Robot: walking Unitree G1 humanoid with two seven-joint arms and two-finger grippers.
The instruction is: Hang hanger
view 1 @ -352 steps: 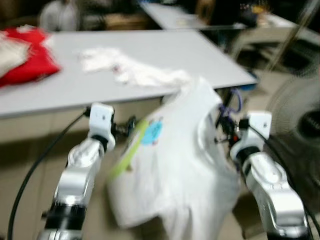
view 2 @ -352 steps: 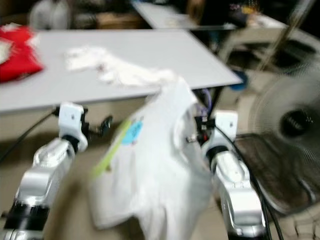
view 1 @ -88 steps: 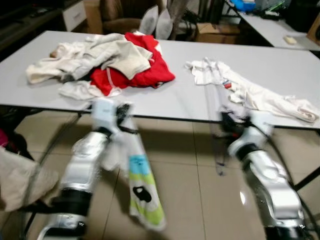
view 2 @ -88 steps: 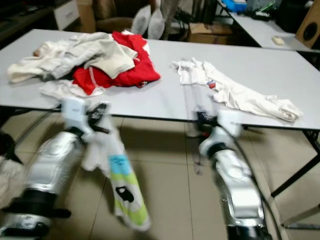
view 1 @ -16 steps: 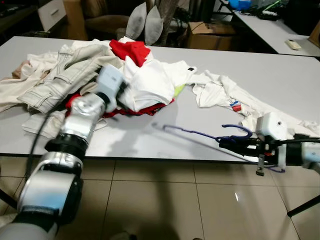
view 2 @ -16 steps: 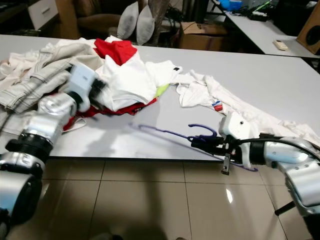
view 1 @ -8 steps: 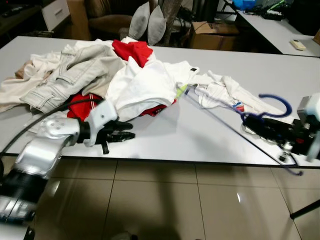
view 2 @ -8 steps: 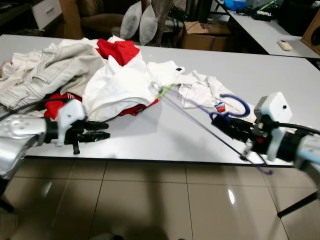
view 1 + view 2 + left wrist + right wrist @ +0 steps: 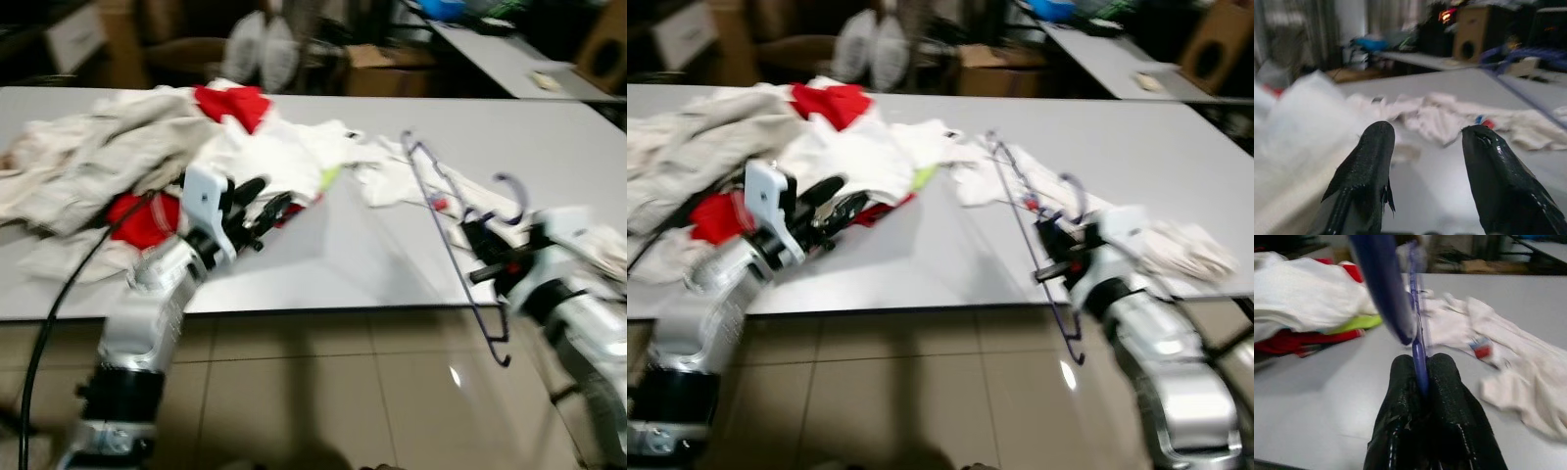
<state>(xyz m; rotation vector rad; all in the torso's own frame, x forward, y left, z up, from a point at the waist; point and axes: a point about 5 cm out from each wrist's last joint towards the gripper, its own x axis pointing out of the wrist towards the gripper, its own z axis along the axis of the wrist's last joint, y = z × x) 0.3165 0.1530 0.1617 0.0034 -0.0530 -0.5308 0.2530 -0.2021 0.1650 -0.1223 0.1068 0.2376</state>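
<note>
A purple wire hanger [image 9: 447,227] stands tilted over the right part of the grey table [image 9: 323,264], its hook [image 9: 511,188] pointing right. My right gripper [image 9: 482,262] is shut on the hanger's wire [image 9: 1418,340] near the table's front edge, and in the right wrist view the black fingers [image 9: 1400,396] pinch the wire. My left gripper [image 9: 257,204] is open and empty beside the clothes pile [image 9: 108,186], above the tabletop. The left wrist view looks between its spread fingers [image 9: 1369,161] at white cloth on the table.
A heap of white, beige and red clothes covers the table's left half. A crumpled white garment [image 9: 397,176] lies right of centre, under the hanger. Another table [image 9: 490,54] and boxes stand behind. Tiled floor [image 9: 323,392] lies in front; a black cable [image 9: 49,313] hangs by my left arm.
The view has shifted and blurred. My left gripper rose from the table's front edge toward the clothes pile. The hanger in my right gripper swung more upright and nearer to me.
</note>
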